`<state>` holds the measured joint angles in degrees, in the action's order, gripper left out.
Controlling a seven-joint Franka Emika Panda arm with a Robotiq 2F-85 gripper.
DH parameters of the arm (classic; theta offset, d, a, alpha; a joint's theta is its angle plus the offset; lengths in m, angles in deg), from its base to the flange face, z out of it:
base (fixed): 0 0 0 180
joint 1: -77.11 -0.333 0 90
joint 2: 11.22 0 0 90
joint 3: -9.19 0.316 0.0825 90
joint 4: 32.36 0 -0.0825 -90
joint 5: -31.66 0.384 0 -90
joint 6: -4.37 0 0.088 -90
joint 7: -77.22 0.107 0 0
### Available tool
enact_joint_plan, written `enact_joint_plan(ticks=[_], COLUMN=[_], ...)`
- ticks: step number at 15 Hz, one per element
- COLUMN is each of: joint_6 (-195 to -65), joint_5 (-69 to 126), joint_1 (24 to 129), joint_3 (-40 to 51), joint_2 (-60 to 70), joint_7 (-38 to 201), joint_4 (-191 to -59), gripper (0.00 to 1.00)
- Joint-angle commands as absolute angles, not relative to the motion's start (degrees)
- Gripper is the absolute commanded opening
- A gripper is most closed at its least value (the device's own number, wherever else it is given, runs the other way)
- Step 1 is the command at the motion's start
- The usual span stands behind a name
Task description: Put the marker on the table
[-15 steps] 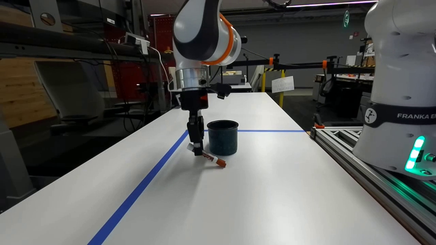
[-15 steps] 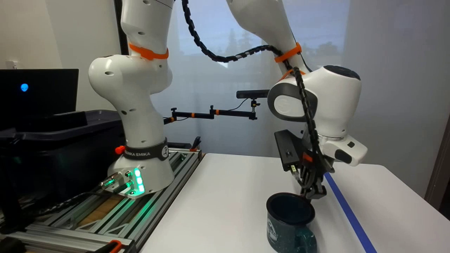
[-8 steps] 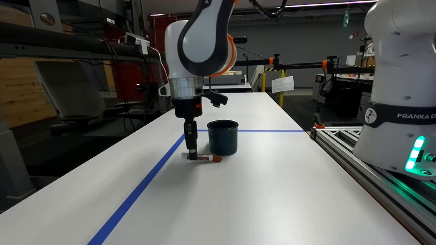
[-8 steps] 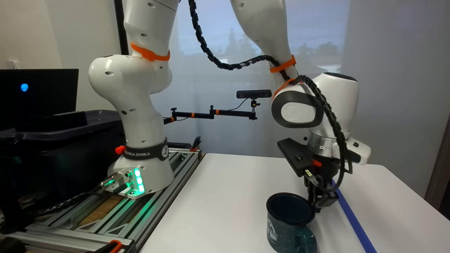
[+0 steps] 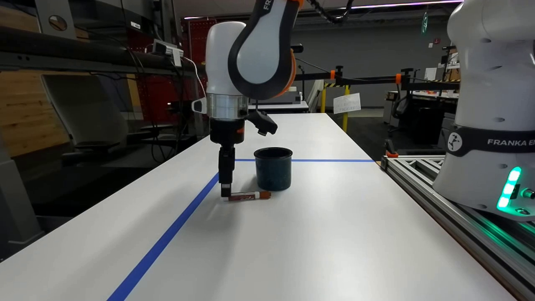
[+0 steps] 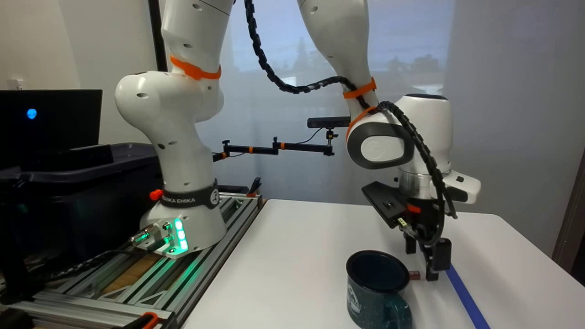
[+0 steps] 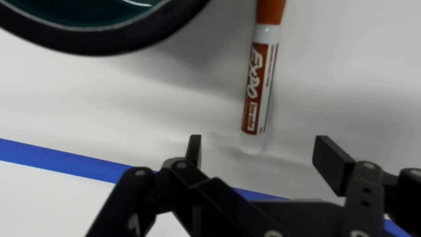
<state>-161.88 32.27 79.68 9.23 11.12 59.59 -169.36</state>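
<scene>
Marker (image 7: 261,79) lies flat on the table (image 5: 326,238), just beside the cup (image 5: 273,171). Gripper (image 7: 261,150) is spread, pinching nothing — marker's pale end sits at the gap between the fingers (image 7: 331,164), long axis running away from the gripper past the cup, roughly square to the finger-to-finger line. I'd call it placed — a straight lift should clear, one finger each side.

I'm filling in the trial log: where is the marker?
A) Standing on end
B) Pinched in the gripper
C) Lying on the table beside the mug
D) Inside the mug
C: in the wrist view the marker lies flat on the table next to the mug, and the gripper stands open with a gap on both sides of it.
</scene>
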Motion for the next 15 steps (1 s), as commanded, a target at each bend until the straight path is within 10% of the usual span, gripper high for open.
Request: enact_joint_plan(ticks=[1, 15], joint_6=[-159.52, -137.51], joint_5=[30.98, 31.49], joint_1=[78.95, 78.33], joint_3=[8.58, 8.51], joint_2=[5.14, -11.87], joint_7=[65.66, 78.03], joint_4=[-172.65, -173.95], gripper=[1.00, 1.00])
